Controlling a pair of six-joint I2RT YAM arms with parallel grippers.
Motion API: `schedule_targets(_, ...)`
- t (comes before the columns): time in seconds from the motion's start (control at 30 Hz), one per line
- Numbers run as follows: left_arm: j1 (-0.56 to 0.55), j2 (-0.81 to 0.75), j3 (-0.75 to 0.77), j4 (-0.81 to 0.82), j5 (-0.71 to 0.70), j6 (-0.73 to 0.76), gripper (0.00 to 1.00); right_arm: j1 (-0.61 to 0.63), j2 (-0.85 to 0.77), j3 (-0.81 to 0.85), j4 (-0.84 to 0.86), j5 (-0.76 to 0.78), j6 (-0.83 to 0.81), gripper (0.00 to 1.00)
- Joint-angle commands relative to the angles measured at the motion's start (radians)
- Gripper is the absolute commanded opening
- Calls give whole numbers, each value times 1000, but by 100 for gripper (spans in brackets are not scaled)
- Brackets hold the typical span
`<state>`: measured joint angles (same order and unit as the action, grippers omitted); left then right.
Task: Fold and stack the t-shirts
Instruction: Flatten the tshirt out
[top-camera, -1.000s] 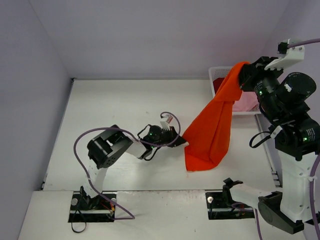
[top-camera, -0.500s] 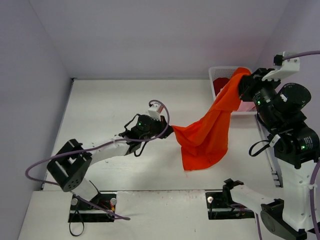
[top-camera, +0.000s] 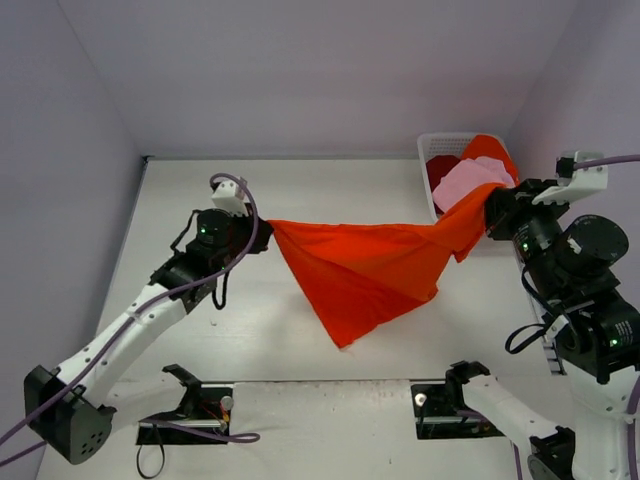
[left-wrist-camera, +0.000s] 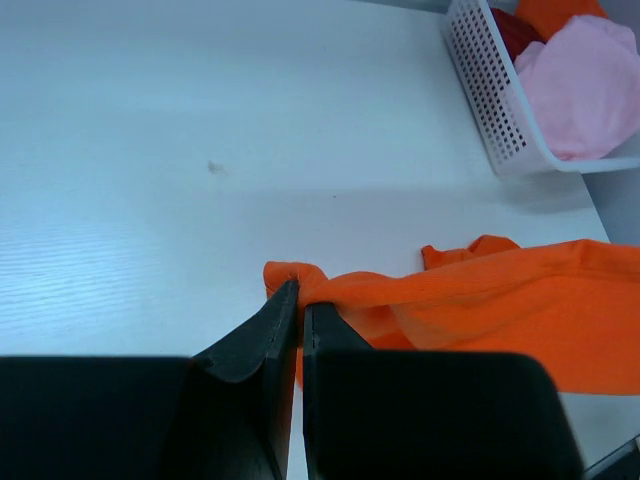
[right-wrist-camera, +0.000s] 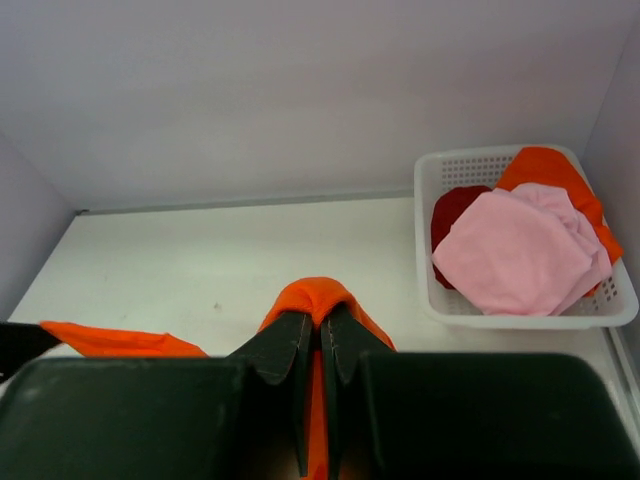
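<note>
A large bright orange-red t-shirt (top-camera: 365, 265) hangs stretched in the air between both arms, sagging to a point near the table's front. My left gripper (top-camera: 266, 226) is shut on its left corner; the left wrist view shows the cloth (left-wrist-camera: 480, 300) pinched at the gripper (left-wrist-camera: 300, 300). My right gripper (top-camera: 490, 215) is shut on the right end, and a fold of t-shirt (right-wrist-camera: 322, 296) bulges over the gripper (right-wrist-camera: 322, 330). A light pink t-shirt (top-camera: 470, 180), a dark red one (top-camera: 440, 168) and another orange one (top-camera: 492, 148) lie in the basket.
The white lattice basket (top-camera: 426, 150) stands at the back right corner against the wall, just behind the right gripper. White table (top-camera: 250, 330) lies under the hanging cloth. Walls close the table at left, back and right.
The left gripper has pulled its corner of the orange-red t-shirt far to the left and back. The right gripper has come down and forward. The shirt went from hanging bunched to spread wide.
</note>
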<state>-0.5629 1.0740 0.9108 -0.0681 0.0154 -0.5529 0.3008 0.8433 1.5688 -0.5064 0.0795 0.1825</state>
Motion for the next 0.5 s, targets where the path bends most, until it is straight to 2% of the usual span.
schedule_targets(0.0, 11, -72, 106, -180, -101, 63, 0, -5, 0, -41, 72, 3, 18, 0)
schedule_targets(0.2, 14, -170, 240, -382, -233, 123, 0, -6, -18, -70, 72, -20, 43, 0)
schedule_targets(0.47, 14, -261, 362, -533, -302, 136, 0, -5, -70, -81, 66, -99, 71, 0)
